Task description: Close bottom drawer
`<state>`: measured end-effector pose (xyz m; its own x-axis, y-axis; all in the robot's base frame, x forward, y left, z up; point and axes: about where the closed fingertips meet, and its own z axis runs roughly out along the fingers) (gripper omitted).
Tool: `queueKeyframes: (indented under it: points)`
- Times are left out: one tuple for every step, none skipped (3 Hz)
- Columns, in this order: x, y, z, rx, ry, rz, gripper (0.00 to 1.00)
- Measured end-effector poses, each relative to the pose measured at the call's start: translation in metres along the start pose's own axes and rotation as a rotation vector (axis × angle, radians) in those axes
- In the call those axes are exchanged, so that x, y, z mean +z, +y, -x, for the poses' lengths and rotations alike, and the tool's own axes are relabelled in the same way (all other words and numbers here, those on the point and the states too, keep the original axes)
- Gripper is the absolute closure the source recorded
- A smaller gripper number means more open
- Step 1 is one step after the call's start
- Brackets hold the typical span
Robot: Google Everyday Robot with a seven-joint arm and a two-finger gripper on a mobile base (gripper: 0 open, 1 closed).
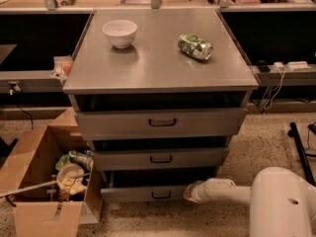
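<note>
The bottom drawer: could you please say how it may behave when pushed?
The bottom drawer looks like rigid metal, so it should probably slide rather than flex. The gripper sits at its front, right of the handle; pushing off-centre might skew it.

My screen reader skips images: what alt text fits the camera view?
The bottom drawer of a grey cabinet sticks out slightly, with the gripper at its front's right end. A bowl and a can sit on top; an open box stands beside it.
</note>
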<state>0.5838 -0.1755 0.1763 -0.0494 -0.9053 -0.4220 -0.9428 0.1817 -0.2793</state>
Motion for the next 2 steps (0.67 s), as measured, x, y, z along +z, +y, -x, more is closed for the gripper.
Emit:
queueKeyframes:
  points:
    - [0.0, 0.0, 0.0, 0.0, 0.0, 0.0, 0.42]
    - [0.0, 0.0, 0.0, 0.0, 0.0, 0.0, 0.19]
